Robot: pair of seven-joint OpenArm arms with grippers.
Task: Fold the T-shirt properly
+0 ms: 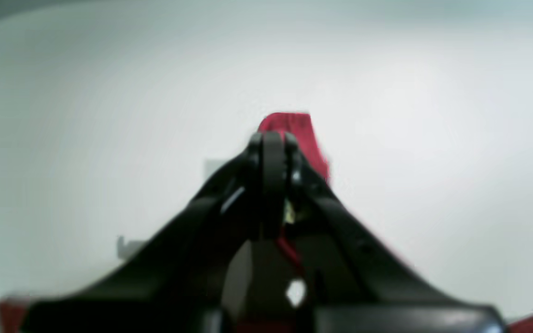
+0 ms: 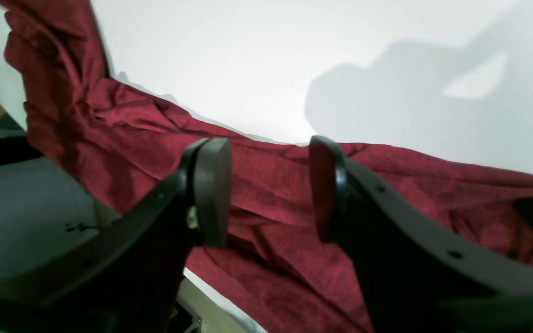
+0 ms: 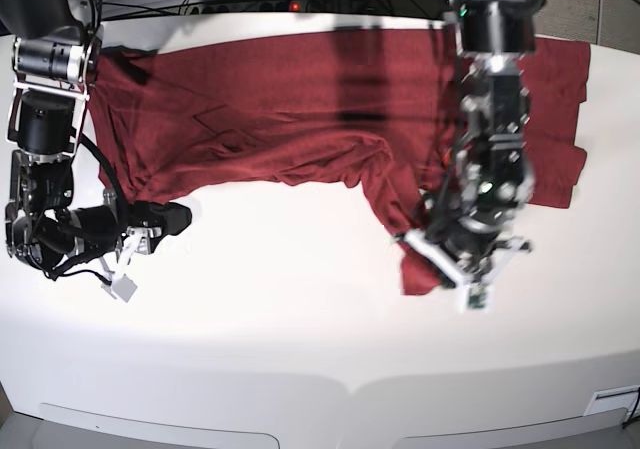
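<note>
The base view alone shows the whole scene: the T-shirt (image 3: 300, 119) lies spread and wrinkled over the far half of the white table (image 3: 280, 309), from the far left corner to the far right edge, and one part of it comes forward toward the middle of the table, under the left arm. In this view the left gripper (image 3: 455, 259) points down at this forward part of the cloth, but the picture is blurred there and the fingers cannot be separated from each other. The left wrist view gives what the base view does not: the two jaws are pressed together with no gap, and a small piece of red fabric (image 1: 294, 134) stands out just beyond the tips, so the left gripper is closed on the T-shirt. This view is soft and shows almost nothing else, only pale table surface and bits of red at the lower corners. The right gripper (image 2: 269, 185) is seen clearly in the right wrist view: its jaws stand wide apart and hold nothing, with the red cloth lying beyond them; whether the pads touch it cannot be told. In the base view this gripper is low at the left, near the shirt's edge.
</note>
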